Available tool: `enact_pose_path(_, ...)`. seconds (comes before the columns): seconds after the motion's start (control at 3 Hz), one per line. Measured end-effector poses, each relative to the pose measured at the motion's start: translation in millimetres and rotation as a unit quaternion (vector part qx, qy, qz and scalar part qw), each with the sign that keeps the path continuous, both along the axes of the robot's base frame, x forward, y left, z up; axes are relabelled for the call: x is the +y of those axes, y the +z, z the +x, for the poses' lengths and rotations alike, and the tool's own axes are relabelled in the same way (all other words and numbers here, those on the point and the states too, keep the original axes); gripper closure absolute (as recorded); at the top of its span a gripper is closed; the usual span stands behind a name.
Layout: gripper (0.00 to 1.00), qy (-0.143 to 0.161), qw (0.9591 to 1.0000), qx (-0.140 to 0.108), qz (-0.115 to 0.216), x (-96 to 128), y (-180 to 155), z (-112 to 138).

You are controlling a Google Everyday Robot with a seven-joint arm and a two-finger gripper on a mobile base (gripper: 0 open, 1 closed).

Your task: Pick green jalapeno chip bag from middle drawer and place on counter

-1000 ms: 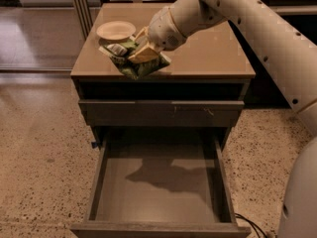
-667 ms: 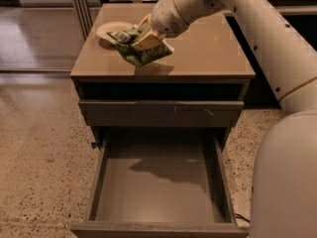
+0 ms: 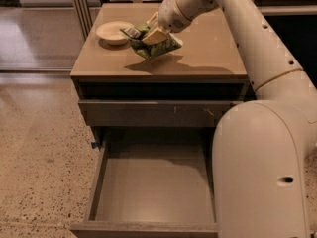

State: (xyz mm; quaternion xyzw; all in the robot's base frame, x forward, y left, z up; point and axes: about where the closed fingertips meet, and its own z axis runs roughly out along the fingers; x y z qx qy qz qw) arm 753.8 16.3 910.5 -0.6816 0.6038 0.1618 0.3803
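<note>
My gripper (image 3: 152, 35) is over the middle of the tan counter (image 3: 208, 58), shut on the green jalapeno chip bag (image 3: 159, 47). The bag hangs tilted from the fingers, a little above the counter top, and casts a shadow just below it. The middle drawer (image 3: 153, 197) is pulled out wide below the cabinet front and holds nothing. My white arm reaches in from the upper right and its large elbow segment covers the drawer's right side.
A small white bowl (image 3: 114, 32) stands on the counter's left part, just left of the bag. A shallower grey drawer (image 3: 148, 113) sits shut under the counter. Speckled floor lies to the left, with a metal door frame (image 3: 79, 9) behind.
The gripper has carried the bag back over the counter, nearer its middle. The camera now sees more of the arm's elbow in the right foreground.
</note>
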Motion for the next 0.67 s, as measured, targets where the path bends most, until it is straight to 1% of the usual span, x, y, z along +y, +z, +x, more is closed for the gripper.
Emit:
enact_pose_path(0.33, 1.0, -0.008, 0.9994, 0.029, -0.015, -1.4, -37.1, 15.3)
enact_pose_path(0.67, 0.82, -0.007, 0.9993, 0.033, -0.015, -0.9, -42.4, 16.4)
